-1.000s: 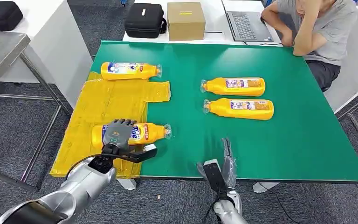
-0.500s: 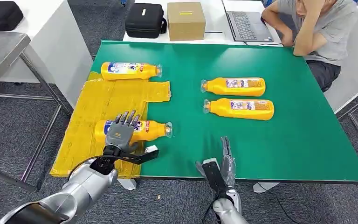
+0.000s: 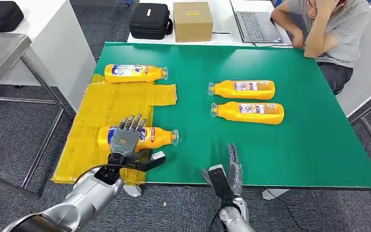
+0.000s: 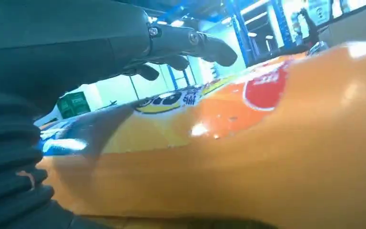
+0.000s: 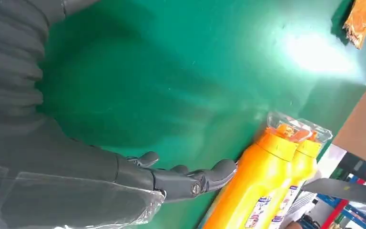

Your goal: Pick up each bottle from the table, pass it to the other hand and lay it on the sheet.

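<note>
From the left edge of the frame the right robot hand, grey with dark outstretched fingers holding nothing, reaches over the green tabletop toward two orange plastic bottles lying side by side at lower right, caps in clear wrap.

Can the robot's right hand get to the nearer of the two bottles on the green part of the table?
Probably yes. The right hand is open at the table's near edge, and bare green table lies between it and the nearer bottle. Nothing stands in the way, though it would need to stretch forward.
</note>
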Tool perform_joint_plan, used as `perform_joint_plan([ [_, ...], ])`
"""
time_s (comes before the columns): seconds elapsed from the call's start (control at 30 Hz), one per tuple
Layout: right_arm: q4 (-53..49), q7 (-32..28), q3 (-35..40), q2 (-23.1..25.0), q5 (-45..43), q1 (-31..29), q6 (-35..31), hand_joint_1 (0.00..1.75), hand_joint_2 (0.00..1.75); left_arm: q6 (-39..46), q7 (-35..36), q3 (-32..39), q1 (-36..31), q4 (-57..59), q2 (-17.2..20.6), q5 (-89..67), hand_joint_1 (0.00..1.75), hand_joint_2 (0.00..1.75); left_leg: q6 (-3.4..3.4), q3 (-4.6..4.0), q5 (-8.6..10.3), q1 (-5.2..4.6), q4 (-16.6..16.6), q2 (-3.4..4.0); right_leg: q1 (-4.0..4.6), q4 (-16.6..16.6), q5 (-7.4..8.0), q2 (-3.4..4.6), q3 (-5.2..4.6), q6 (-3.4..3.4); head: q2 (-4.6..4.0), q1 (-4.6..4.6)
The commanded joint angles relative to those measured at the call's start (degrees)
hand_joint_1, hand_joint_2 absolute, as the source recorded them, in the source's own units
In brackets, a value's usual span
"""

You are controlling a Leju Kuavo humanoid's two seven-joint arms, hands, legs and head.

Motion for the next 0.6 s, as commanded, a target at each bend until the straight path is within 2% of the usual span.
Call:
perform_joint_plan([
  [0.03, 1.53, -0.07, -0.83, -1.14, 0.23, -0.31, 0.02, 0.00, 1.75, -1.85, -5.99, -3.35, 5.55, -14.14, -0.62, -0.06, 0.00, 1.75, -0.06, 0.10, -0.05, 0.01, -0.03, -0.03, 0.01, -0.03, -0.07, -0.07, 0.11, -0.06, 0.00, 0.00],
  [0.07, 1.52, -0.07, -0.63, -1.26, 0.14, -0.28, 0.02, 0.00, 1.75, -6.82, -8.43, -3.90, 8.57, -21.53, 0.84, -0.06, 0.00, 1.75, -0.11, 0.23, -0.13, 0.04, 0.00, 0.00, 0.05, 0.00, -0.15, -0.07, 0.24, -0.10, 0.00, -0.02],
  [0.23, 1.54, -0.07, -0.62, -1.25, 0.13, -0.27, 0.02, 0.00, 1.75, -6.97, -8.60, -4.13, 8.72, -21.87, 0.94, -0.06, 0.00, 1.75, -0.09, 0.07, -0.09, 0.02, -0.01, 0.06, 0.03, -0.01, -0.07, 0.01, 0.08, -0.08, 0.00, 0.00],
  [0.37, 1.43, -0.07, -1.19, -1.41, 0.69, -0.05, 0.02, 0.00, 1.75, -10.20, -11.55, -5.66, 14.17, -33.31, 3.79, -0.06, 0.00, 1.75, -0.15, 0.20, -0.16, 0.02, -0.02, 0.14, 0.04, -0.01, -0.13, 0.08, 0.17, -0.13, 0.00, 0.00],
  [0.43, 1.43, -0.07, -1.19, -1.41, 0.69, -0.05, 0.02, 0.00, 1.75, -10.20, -11.55, -5.66, 14.17, -33.31, 3.79, -0.06, 0.00, 1.75, -0.08, 0.04, -0.09, 0.00, -0.03, 0.12, 0.01, -0.03, -0.05, 0.09, 0.02, -0.07, 0.00, -0.02],
  [0.53, 0.41, -0.07, -2.42, -1.44, 1.85, 0.97, 0.02, 0.00, 1.75, -8.24, -12.31, -4.88, 17.48, -40.48, 5.03, -0.06, 0.00, 1.75, -0.16, 0.25, -0.23, 0.05, 0.02, 0.17, 0.07, 0.03, -0.19, 0.10, 0.20, -0.15, -0.02, -0.02],
  [0.6, -4.61, -0.07, -2.82, -1.56, 1.91, 3.45, 0.02, 0.00, 1.75, -4.02, -14.61, -3.47, 18.88, -42.93, 4.77, 1.86, 0.00, 1.75, -0.18, 0.28, -0.26, 0.06, 0.02, 0.16, 0.08, 0.04, -0.23, 0.08, 0.24, -0.16, 0.00, 0.00],
])
